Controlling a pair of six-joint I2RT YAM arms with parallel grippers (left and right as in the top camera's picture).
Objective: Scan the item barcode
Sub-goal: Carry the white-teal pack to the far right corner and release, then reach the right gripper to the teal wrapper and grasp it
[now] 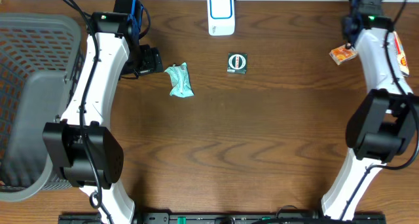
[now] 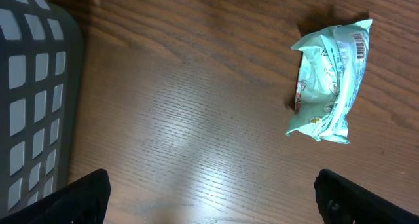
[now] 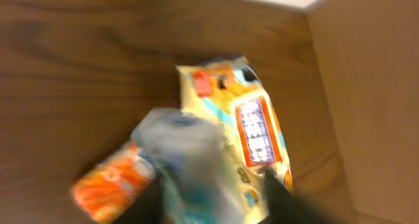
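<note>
A crumpled teal packet (image 1: 179,80) lies on the wooden table, its barcode showing at one end in the left wrist view (image 2: 330,80). My left gripper (image 1: 152,59) hovers just left of it, open, with nothing between its fingers (image 2: 211,181). A white scanner (image 1: 220,13) stands at the back centre. At the far right back, my right gripper (image 1: 349,40) is over an orange packet (image 1: 342,54). In the blurred right wrist view its fingers stand apart on either side of a yellow snack packet (image 3: 242,132), with the orange packet (image 3: 111,185) to the left.
A grey plastic basket (image 1: 33,67) fills the left edge of the table, close beside the left arm (image 2: 33,86). A small square black item (image 1: 237,62) lies in front of the scanner. A tan wall (image 3: 373,86) rises right of the snack packets.
</note>
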